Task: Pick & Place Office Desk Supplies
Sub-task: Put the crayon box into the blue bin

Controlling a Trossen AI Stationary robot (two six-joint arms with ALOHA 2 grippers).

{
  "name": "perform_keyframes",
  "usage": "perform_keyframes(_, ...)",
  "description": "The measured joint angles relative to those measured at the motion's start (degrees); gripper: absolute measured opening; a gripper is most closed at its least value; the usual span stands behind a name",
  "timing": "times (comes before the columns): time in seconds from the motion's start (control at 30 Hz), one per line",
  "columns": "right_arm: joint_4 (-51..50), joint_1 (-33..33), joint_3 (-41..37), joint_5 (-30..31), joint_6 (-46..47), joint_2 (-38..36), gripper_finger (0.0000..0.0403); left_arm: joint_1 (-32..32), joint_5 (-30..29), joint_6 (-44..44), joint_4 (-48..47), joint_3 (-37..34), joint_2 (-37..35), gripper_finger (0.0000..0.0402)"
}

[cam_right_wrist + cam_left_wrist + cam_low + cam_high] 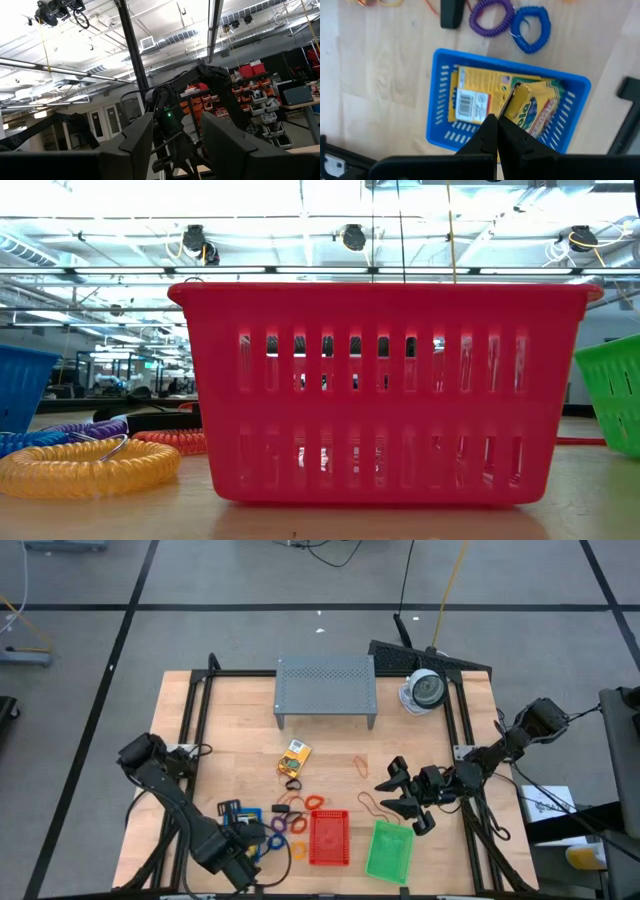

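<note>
In the left wrist view a blue mesh tray [438, 112] holds two yellow-and-green crayon boxes: one lies flat, barcode up [472, 97], the other [536, 106] leans tilted against it. My left gripper [496, 121] is shut and points down over the tray, with the tilted box's edge between its fingers. It hides most of that tray in the high view [240, 840]. A third crayon box [294, 758] lies on the table's middle. My right gripper [405, 798] hangs open above the table near the green tray [389, 850], its fingers [135, 142] tipped up toward the room.
The red tray [329, 837] stands between the blue and green ones. Coiled rings lie around: purple [491, 17], blue [532, 27], orange [315, 802], yellow [85, 465]. Rubber bands [357, 765] and a dark piece [290, 783] lie mid-table. A grey perforated shelf [325, 690] and a round device [425, 690] stand at the far edge.
</note>
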Motion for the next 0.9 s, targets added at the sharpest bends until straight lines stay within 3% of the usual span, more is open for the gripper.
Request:
perform_keyframes(0.2, 0.0, 0.0, 0.0, 0.0, 0.0, 0.0, 0.0155, 0.2, -3.1, 0.1, 0.0, -0.1, 0.0, 0.0001)
perform_keyframes(0.9, 0.0, 1.6, 0.0, 0.0, 1.1, 0.0, 0.0155, 0.3, -3.4, -2.3, 0.9, -7.6, 0.0, 0.0002)
